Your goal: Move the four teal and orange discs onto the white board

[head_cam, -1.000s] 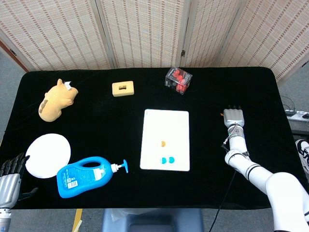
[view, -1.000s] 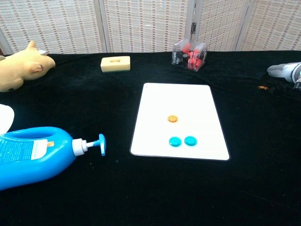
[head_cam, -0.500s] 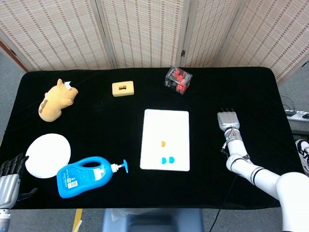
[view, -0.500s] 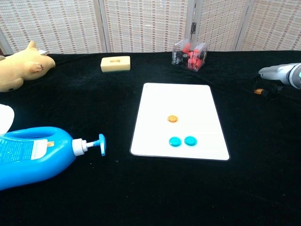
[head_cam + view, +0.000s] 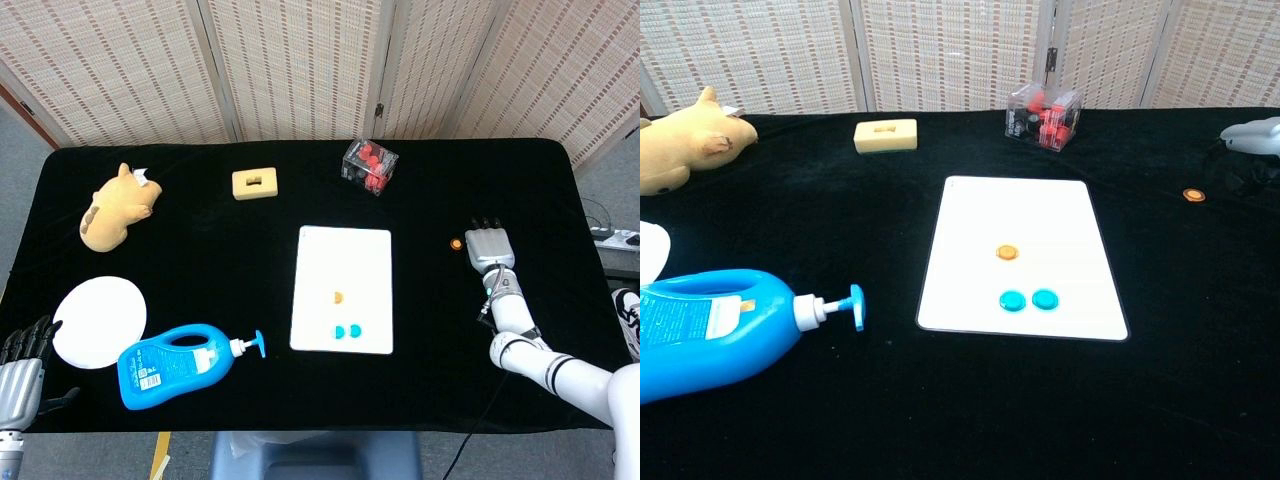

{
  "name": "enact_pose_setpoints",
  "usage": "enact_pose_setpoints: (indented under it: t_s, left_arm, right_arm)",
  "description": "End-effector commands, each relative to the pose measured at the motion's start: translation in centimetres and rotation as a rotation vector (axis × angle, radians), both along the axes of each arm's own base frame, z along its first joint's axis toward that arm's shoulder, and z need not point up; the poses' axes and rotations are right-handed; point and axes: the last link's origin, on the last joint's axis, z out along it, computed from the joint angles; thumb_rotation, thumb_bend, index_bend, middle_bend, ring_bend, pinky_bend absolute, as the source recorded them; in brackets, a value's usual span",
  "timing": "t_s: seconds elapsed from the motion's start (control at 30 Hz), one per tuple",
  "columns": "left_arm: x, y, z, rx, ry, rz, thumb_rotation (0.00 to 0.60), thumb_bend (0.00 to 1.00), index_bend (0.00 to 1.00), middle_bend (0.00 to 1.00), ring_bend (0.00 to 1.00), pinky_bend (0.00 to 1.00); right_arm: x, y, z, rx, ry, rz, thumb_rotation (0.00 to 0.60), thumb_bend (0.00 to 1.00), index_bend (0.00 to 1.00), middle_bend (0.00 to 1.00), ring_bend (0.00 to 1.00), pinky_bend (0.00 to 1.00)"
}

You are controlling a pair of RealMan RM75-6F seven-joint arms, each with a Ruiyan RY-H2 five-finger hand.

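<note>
Head view: 3 discs already sit on the white board (image 5: 343, 289): 1 orange (image 5: 338, 297) and 2 teal (image 5: 346, 331). The 4th, an orange disc (image 5: 456, 242), lies on the black table (image 5: 200, 240) just left of the right hand (image 5: 487, 245), which is held just above the table, fingers curled downward, holding nothing. The left hand (image 5: 20, 360) rests open at the near-left corner. The step in hand looks like fetching this last disc; next calls for a pinch on it.

Chest view: the stray disc (image 5: 1193, 194) is small, flat and thin, well apart from the board (image 5: 1020, 210), likely fiddly to lift off cloth.
</note>
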Motion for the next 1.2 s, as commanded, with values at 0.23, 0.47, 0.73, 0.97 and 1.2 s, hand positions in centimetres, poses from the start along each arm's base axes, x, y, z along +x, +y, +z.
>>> enact_pose_setpoints:
  t_s: [0.23, 0.47, 0.73, 0.97, 1.2]
  left_arm:
    - [0.0, -0.1, 0.1, -0.001, 0.003, 0.003, 0.6, 0.16, 0.11, 0.04, 0.07, 0.0]
    - [0.0, -0.2, 0.0, -0.003, 0.005, 0.007, 0.6, 0.16, 0.11, 0.04, 0.07, 0.0]
    - [0.0, -0.1, 0.1, 0.0, 0.005, 0.007, 0.6, 0.16, 0.11, 0.04, 0.07, 0.0]
    - [0.0, -0.1, 0.1, -0.001, 0.004, 0.006, 0.6, 0.16, 0.11, 0.04, 0.07, 0.0]
    - [0.0, -0.1, 0.1, 0.0, 0.001, 0.002, 0.6, 0.16, 0.11, 0.04, 0.07, 0.0]
  right_arm:
    - [-1.9, -1.5, -0.6, -0.024, 0.041, -0.075, 0.6, 0.71, 0.33, 0.1, 0.03, 0.0]
    - [-1.8, -2.1, -1.4, -0.017, 0.042, -0.077, 0.6, 0.71, 0.33, 0.1, 0.03, 0.0]
    - [-1.1, -2.4, -2.1, -0.006, 0.038, -0.056, 0.6, 0.71, 0.33, 0.1, 0.02, 0.0]
    - [-0.2, -1.9, -2.5, 0.021, 0.032, -0.023, 0.6, 0.71, 0.33, 0.1, 0.03, 0.0]
    - [1.0, -0.8, -2.9, 0.056, 0.004, 0.027, 0.6, 0.71, 0.33, 0.1, 0.03, 0.0]
